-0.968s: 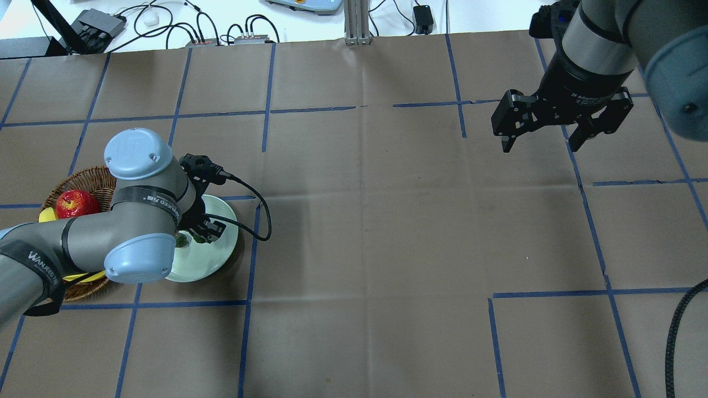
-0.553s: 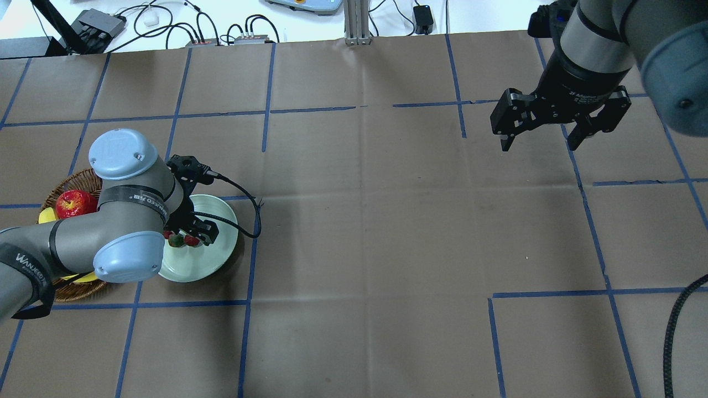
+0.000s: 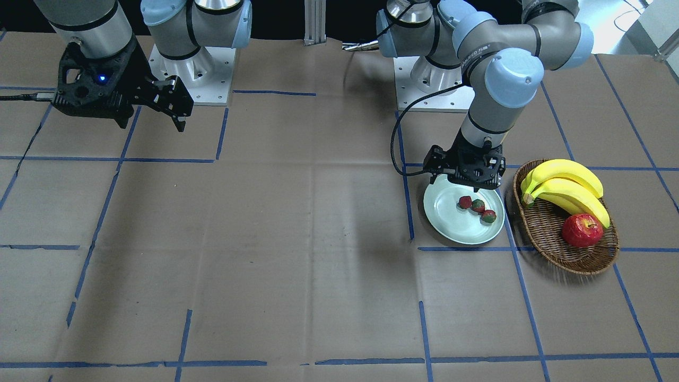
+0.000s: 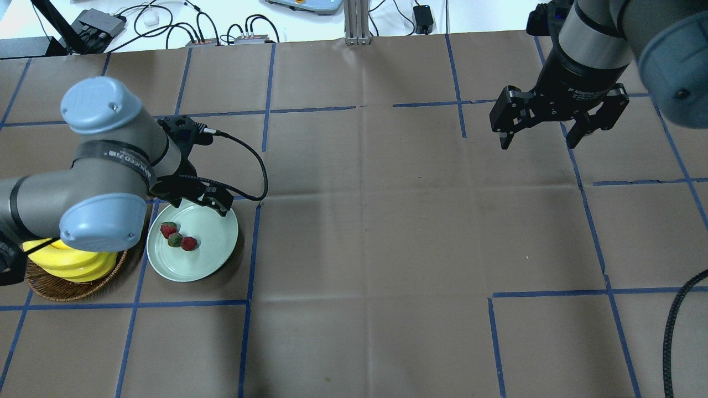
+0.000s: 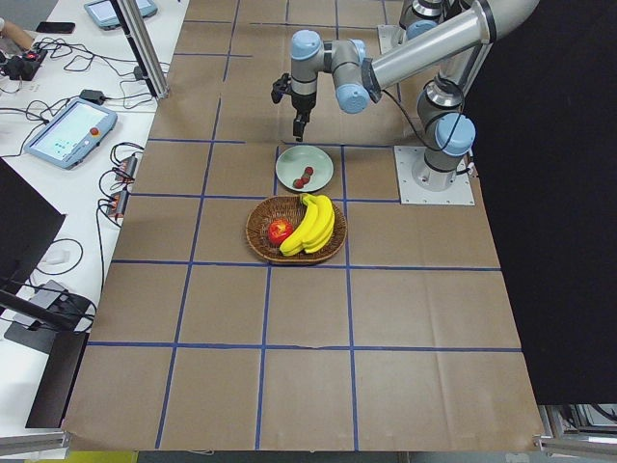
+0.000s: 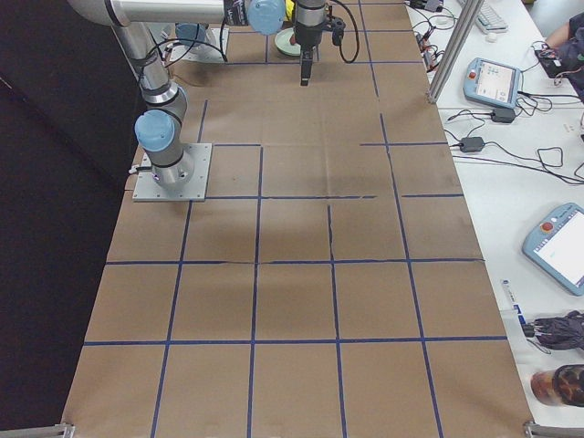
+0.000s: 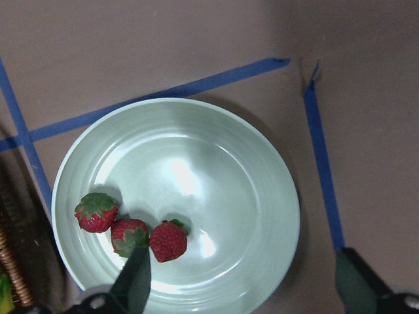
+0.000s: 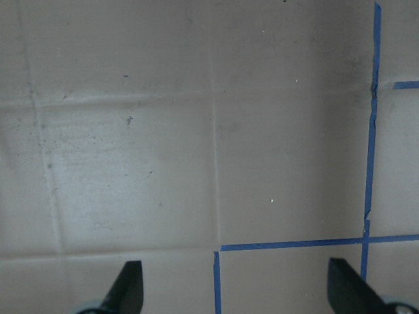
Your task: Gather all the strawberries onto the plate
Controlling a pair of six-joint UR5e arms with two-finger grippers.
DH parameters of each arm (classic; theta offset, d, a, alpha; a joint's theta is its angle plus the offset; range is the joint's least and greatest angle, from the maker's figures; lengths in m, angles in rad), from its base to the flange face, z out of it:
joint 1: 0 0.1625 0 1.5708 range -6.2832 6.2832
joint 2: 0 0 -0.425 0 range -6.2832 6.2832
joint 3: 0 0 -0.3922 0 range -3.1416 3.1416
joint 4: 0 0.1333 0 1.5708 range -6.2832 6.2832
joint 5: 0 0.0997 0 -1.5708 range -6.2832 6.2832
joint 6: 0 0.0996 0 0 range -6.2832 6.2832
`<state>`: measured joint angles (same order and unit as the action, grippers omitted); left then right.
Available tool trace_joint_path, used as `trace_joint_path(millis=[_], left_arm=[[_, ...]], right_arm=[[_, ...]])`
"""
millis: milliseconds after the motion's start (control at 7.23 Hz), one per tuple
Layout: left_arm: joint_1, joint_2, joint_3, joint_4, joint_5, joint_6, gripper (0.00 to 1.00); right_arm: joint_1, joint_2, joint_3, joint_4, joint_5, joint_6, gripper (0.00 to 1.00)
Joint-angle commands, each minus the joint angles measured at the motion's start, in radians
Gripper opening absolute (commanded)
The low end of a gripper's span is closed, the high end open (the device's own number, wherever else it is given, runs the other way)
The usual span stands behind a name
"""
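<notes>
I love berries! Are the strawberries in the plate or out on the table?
In. Three strawberries lie together on the plate; none shows on the table.

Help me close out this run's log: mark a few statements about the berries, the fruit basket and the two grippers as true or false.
1. All three strawberries lie on the plate. True.
2. The left gripper is shut on a strawberry. False: it is open and empty, above the plate's edge on the robot's side.
3. The apple sits in the basket with the bananas. True.
4. The right gripper hovers over the plate. False: it hangs open over bare table, far across from the plate.
</notes>
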<state>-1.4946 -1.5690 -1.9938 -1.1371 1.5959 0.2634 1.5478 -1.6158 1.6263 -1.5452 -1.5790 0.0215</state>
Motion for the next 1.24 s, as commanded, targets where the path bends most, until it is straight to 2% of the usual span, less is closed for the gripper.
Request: trace_joint_path(millis=[0, 277, 415, 553, 1106], left_arm=[[-0.134, 0.007, 0.239, -0.253, -0.005, -0.273, 0.99], [-0.208, 0.036, 0.396, -0.485, -0.005, -0.363, 0.99], [-0.208, 0.043, 0.461, -0.548, -0.004, -0.365, 0.99], [-0.204, 0.052, 0.489, -0.599, -0.002, -0.365, 1.0], [-0.171, 0.079, 0.488, -0.659, 0.004, -0.349, 1.0]], right_arm=[[0.0, -0.001, 0.0, 0.001, -0.001, 0.0, 1.0], [0.0, -0.003, 0.0, 0.001, -0.001, 0.0, 1.0], [0.0, -0.003, 0.0, 0.001, -0.001, 0.0, 1.0], [0.0, -0.001, 0.0, 0.001, -0.001, 0.0, 1.0], [0.0, -0.003, 0.0, 0.002, -0.003, 0.0, 1.0]])
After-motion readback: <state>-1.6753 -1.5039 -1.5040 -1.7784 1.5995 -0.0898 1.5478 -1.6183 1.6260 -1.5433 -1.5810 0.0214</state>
